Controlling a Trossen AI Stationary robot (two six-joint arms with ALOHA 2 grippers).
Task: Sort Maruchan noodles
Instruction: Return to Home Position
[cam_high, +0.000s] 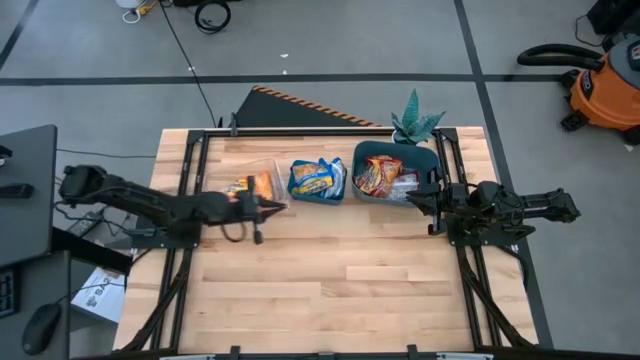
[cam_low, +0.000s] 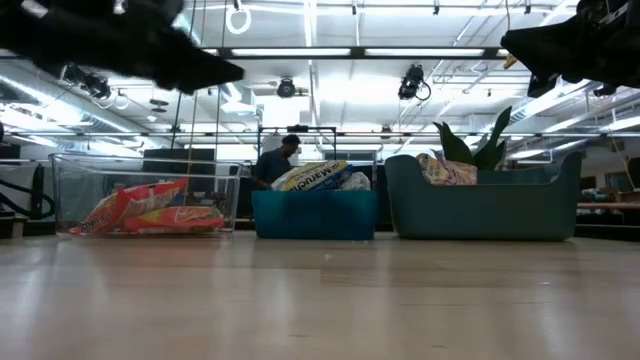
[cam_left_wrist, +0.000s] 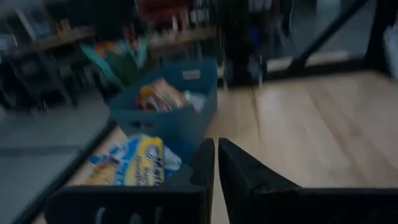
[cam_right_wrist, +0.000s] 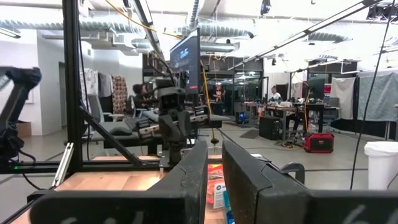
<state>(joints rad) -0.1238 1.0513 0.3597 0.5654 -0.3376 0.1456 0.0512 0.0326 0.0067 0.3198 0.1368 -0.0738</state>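
We see the Maruchan noodles lying in three bins that stand in a row along the far side of the light wooden table (cam_high: 340, 270), one wrapper colour to each. The orange-yellow crinkly packets (cam_high: 258, 185) lie in the clear plastic bin (cam_low: 80, 190) on the left. The blue-white packets (cam_high: 318, 178) are heaped in the small blue plastic bin (cam_low: 313, 215) in the middle. The red-silver packets (cam_high: 380, 175) sit in the larger teal plastic bin (cam_low: 480, 210) on the right, just in front of a spiky green plant (cam_high: 415, 122). We find no loose packet on the bare wood, so we judge the sorting done.

That fits how the arms hang. The left gripper (cam_high: 272, 208) hovers near the front corner of the clear bin, above the table and not in any bin. In its wrist view its dark fingers (cam_left_wrist: 202, 165) are clenched together with only a sliver between them, and they grip nothing. The right gripper (cam_high: 412, 198) hangs just beside the front right corner of the teal bin. It is nearly closed, with a small gap between its fingers, and we see no packet in it.

From table height both arms show only as dark shapes high in the picture, well clear of the bin rims. We take that as a pull-back toward rest, with each arm on its own side so that neither nudges a bin.
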